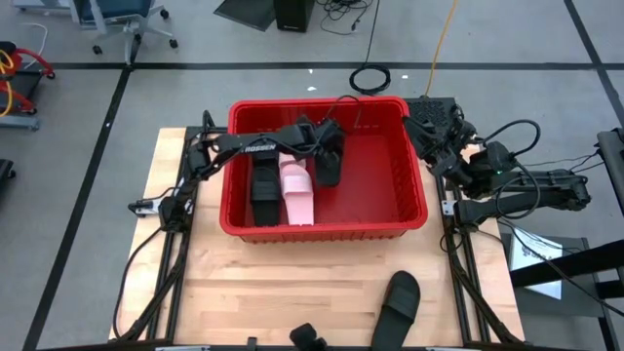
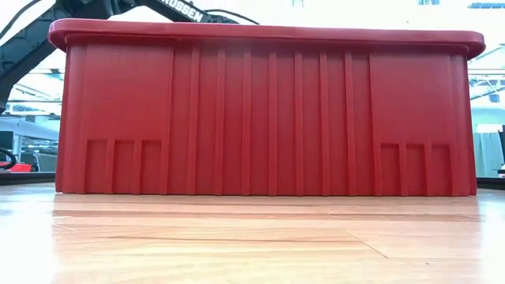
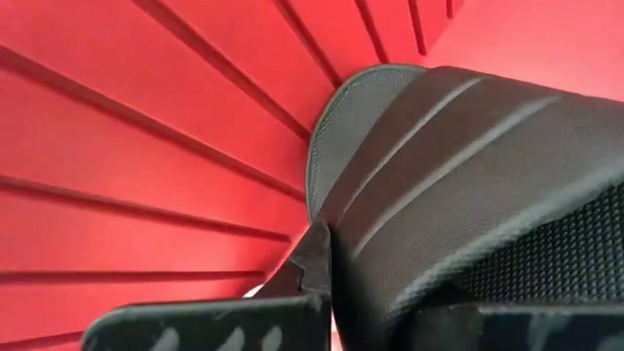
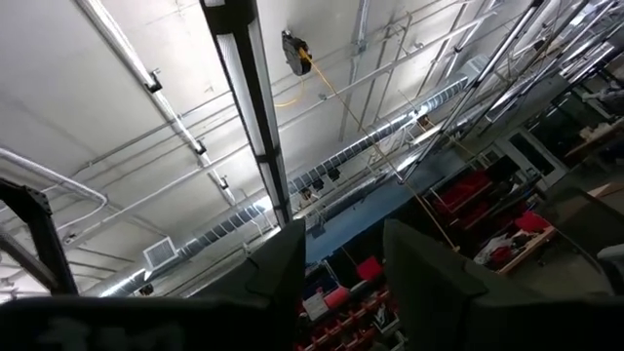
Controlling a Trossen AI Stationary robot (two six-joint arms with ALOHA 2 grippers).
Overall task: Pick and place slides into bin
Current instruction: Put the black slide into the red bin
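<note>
In the high view the left arm runs from its base at the left of the frame rightward toward upper centre, forearm roughly level, wrist bent downward. Its left end effector [image 1: 327, 156] sits just right of centre in the upper half, closed on a black slide [image 1: 328, 161]; the left wrist view shows that slide [image 3: 468, 185] filling the lower right of the frame against the dark fingers [image 3: 205, 327]. The right arm lies folded at the right edge of the high view, forearm pointing left. Its right end effector [image 1: 466, 146] rests at upper right, tilted upward, and in the right wrist view the fingers [image 4: 278, 278] stand apart with a gap between them.
</note>
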